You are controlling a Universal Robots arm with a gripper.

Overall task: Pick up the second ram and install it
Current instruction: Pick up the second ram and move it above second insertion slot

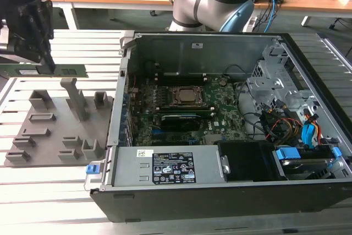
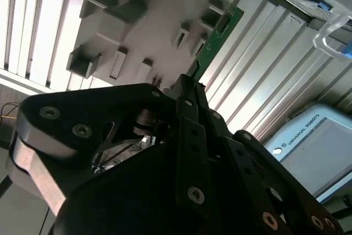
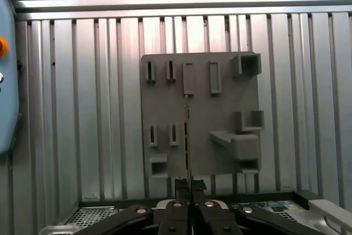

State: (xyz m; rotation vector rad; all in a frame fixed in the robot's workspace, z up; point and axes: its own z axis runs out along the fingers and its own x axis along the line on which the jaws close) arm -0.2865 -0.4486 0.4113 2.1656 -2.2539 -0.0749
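Closest to us in both wrist views is the black gripper, its fingers pressed against the two faces of the second ram, which the first wrist view shows edge-on as a thin line running out from the fingertips. In the second wrist view the same green stick juts out past the gripper towards the grey holder tray. From the exterior view we see the gripper at that view's left, holding the second ram level in the air above the grey holder tray, clear of its posts and slots. We judge the pick-up to be done, since the stick hangs free of the tray in a firm pinch. The installing is not done: the second ram is well apart from the open computer case, and it has not reached the motherboard or the CPU socket. We cannot make out from here which memory slot beside the socket stands free.
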